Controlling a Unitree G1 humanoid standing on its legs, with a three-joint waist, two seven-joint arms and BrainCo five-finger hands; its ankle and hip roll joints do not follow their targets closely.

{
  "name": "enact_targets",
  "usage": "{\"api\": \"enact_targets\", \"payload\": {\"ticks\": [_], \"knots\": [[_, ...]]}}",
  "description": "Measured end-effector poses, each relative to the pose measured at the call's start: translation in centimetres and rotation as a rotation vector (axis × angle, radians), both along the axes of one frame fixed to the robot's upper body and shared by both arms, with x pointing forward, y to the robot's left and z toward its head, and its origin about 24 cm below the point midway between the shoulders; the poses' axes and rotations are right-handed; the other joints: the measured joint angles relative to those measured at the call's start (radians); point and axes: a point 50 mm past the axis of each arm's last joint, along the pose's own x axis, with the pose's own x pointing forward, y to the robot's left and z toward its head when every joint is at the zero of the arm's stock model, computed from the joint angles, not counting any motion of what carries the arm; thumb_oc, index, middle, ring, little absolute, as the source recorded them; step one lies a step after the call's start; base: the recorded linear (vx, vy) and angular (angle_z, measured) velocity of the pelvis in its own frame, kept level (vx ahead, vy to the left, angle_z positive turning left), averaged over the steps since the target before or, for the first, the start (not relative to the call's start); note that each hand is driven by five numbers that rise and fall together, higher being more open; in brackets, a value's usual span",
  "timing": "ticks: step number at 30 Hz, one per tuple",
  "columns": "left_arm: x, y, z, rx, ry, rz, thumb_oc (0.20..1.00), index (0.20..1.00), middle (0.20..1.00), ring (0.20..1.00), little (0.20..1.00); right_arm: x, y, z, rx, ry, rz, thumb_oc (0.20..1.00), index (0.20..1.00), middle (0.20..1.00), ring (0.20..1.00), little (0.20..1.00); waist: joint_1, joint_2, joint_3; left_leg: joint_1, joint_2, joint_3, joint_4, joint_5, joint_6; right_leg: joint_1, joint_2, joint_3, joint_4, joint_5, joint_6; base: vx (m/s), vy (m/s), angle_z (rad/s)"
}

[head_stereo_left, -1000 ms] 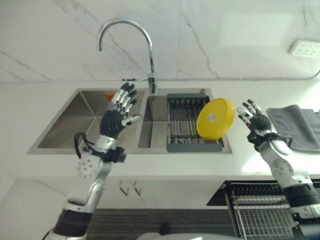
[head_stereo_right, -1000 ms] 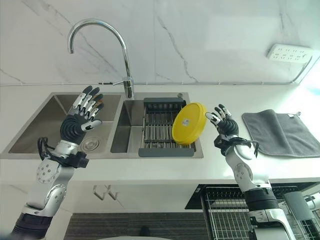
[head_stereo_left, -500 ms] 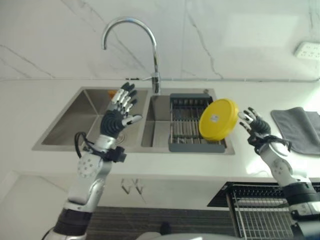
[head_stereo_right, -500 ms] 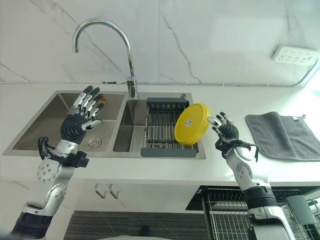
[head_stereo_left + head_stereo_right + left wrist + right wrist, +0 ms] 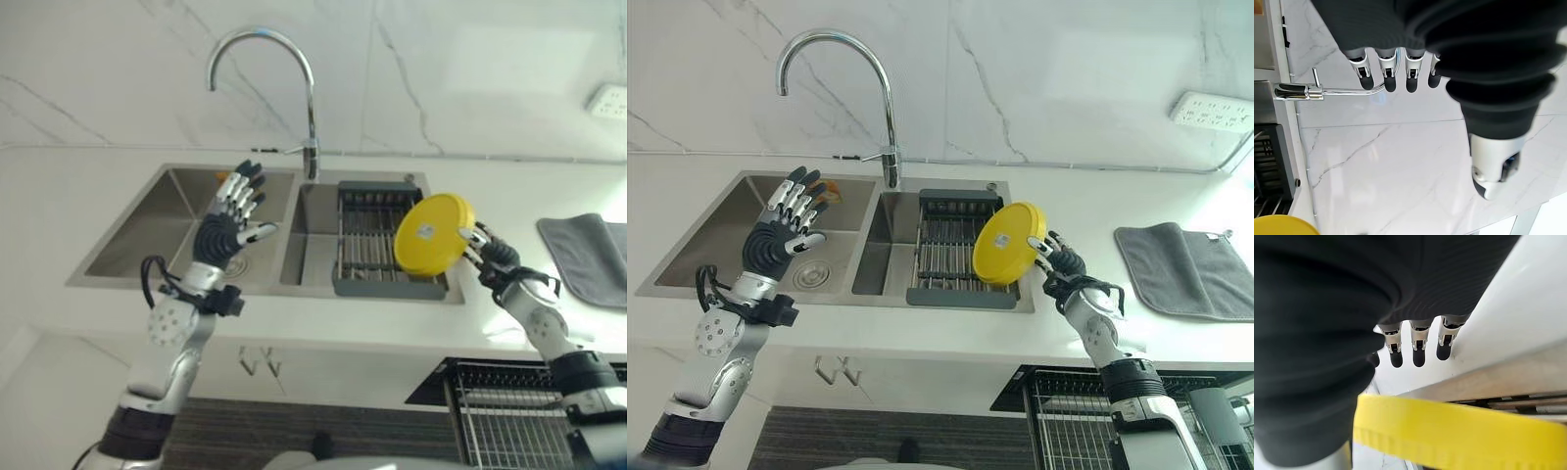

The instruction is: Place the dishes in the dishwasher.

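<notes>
Fingers of the right hand (image 5: 1066, 266) had come right up against the yellow plate (image 5: 1009, 243) where, a second before, they were held a little way off its edge; the fingers stayed fairly straight, laid along the plate's rim with nothing visibly curled round it, though from where I stood I could not be certain whether the thumb had found the other face. The plate itself stood tilted on its edge in the dark drying rack (image 5: 950, 253) set over the right basin of the sink (image 5: 725, 211), not lifted at all. The left hand (image 5: 231, 220) was held up over the left basin with its fingers spread wide and holding nothing, much as it had been. Below the counter, the wire dishwasher basket (image 5: 1073, 421) was pulled out and waiting on the robot's right. A grey cloth (image 5: 1185, 269) lay on the counter well clear of the work. I judged the reach finished and the grasp only just starting, so the plate had yet to be taken down to the basket.
</notes>
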Motion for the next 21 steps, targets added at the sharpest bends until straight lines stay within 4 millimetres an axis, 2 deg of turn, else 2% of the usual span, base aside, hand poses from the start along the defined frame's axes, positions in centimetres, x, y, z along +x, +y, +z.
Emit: {"api": "enact_targets", "payload": {"ticks": [7,21], "knots": [[0.3,-0.1,0.7,-0.004,-0.026,0.002,1.000,1.000,1.000,1.000,1.000,0.7,0.3,0.9,0.003,-0.027,0.020,1.000,1.000,1.000,1.000,1.000,0.002,0.000,0.003,0.001,-0.002,-0.004,0.000,0.000,0.000,0.001,0.000,-0.002,0.000,-0.001,0.001,0.00,0.000,0.00],[0.4,-0.1,0.8,-0.005,-0.029,0.007,1.000,1.000,1.000,1.000,1.000,1.4,0.7,0.7,-0.007,0.006,0.041,1.000,1.000,1.000,1.000,1.000,0.013,0.002,0.013,0.003,-0.007,-0.023,0.000,0.000,0.000,0.011,-0.001,-0.023,0.000,-0.007,0.001,0.00,-0.002,0.04]]}}
